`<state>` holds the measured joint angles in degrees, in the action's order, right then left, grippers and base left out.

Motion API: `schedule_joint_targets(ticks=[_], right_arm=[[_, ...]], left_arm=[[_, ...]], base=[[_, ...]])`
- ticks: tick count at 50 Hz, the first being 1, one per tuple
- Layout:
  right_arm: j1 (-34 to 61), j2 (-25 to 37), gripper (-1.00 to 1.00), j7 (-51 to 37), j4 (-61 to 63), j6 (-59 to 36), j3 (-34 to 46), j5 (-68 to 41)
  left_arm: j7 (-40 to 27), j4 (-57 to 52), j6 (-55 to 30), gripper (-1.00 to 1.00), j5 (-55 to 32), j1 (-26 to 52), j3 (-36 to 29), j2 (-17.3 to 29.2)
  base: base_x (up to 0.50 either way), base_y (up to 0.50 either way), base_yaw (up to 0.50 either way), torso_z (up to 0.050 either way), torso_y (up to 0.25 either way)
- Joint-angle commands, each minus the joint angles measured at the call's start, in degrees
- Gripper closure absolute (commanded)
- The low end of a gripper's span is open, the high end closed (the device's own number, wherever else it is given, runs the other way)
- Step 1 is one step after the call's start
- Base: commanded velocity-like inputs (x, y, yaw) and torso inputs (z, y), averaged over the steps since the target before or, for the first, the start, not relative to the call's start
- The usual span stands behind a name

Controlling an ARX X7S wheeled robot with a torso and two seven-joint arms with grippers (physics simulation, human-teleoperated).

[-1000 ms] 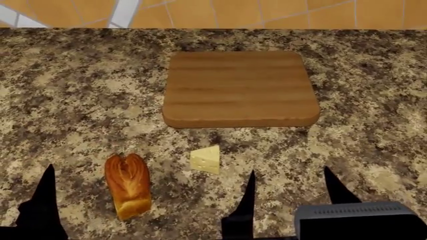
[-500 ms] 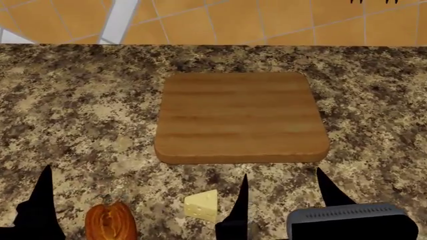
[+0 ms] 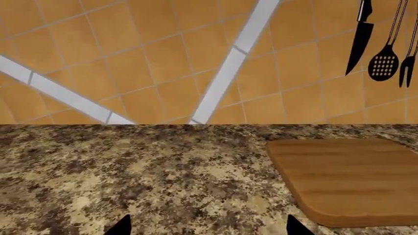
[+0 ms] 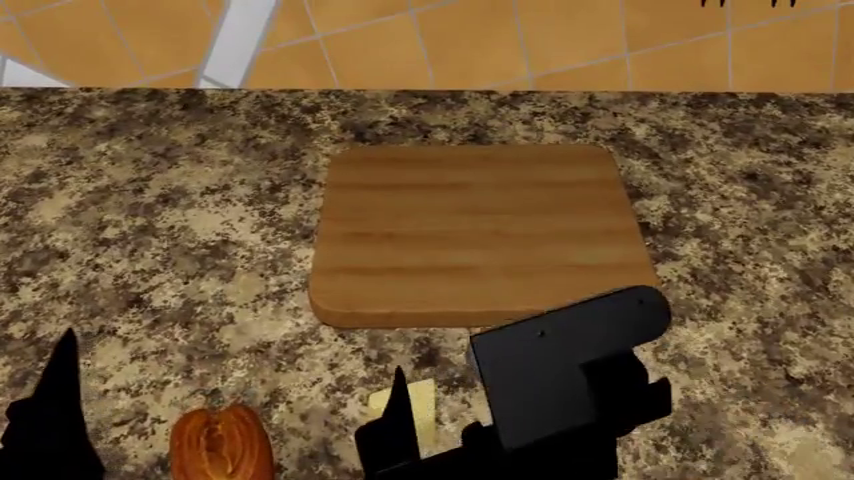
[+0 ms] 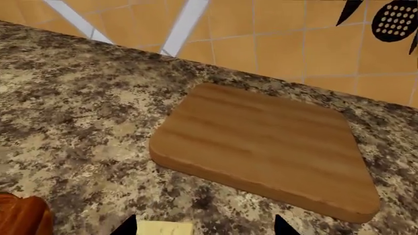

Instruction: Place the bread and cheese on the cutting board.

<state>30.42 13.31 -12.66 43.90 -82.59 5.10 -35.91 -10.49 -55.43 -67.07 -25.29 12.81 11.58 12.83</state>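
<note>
The cutting board [image 4: 481,235] lies on the granite counter; it also shows in the left wrist view [image 3: 353,178] and the right wrist view [image 5: 267,147]. The bread [image 4: 220,448] lies at the near left, cut off by the frame edge, and shows as a corner in the right wrist view [image 5: 23,218]. The cheese [image 4: 422,408] lies in front of the board, partly hidden by my right gripper [image 4: 441,440]. My right gripper [image 5: 204,227] is open, just above and behind the cheese [image 5: 163,228]. My left gripper [image 3: 207,227] is open and empty over bare counter left of the board.
An orange tiled wall [image 4: 534,40] stands behind the counter. A knife [image 3: 361,34] and a slotted spoon [image 3: 383,66] hang on it at the far right. My right arm's black wrist [image 4: 567,365] covers the board's near edge.
My right arm has swung left and forward, so its wrist now hangs over the board's near edge and its finger stands by the cheese. The left finger has shifted slightly left.
</note>
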Motion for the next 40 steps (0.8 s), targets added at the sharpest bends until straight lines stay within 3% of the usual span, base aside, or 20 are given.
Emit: schedule_joint_targets(ticks=[1,15,30,40], right_arm=[[10.27,2.15,-1.0,-8.68,-9.73,-6.98,-1.25,-20.45],[10.05,4.44,-1.0,-8.94,-14.38,-4.21,3.47,-22.88],[9.85,7.29,-1.0,-1.67,-25.46,7.46,16.63,-12.81],[10.18,6.7,-1.0,1.05,-31.59,12.23,21.25,-8.95]], left_arm=[[1.77,0.6,0.24,-1.0,-0.48,-0.01,2.79,-0.48],[1.02,1.2,0.77,-1.0,-0.58,-0.78,1.43,0.12],[0.75,1.98,1.71,-1.0,-1.1,-1.48,1.59,0.56],[0.28,2.23,1.52,-1.0,-1.79,-1.51,1.67,0.32]], base=[[0.0,0.0,0.0,0.0,0.0],[0.0,0.0,0.0,0.0,0.0],[0.0,0.0,0.0,0.0,0.0],[0.0,0.0,0.0,0.0,0.0]])
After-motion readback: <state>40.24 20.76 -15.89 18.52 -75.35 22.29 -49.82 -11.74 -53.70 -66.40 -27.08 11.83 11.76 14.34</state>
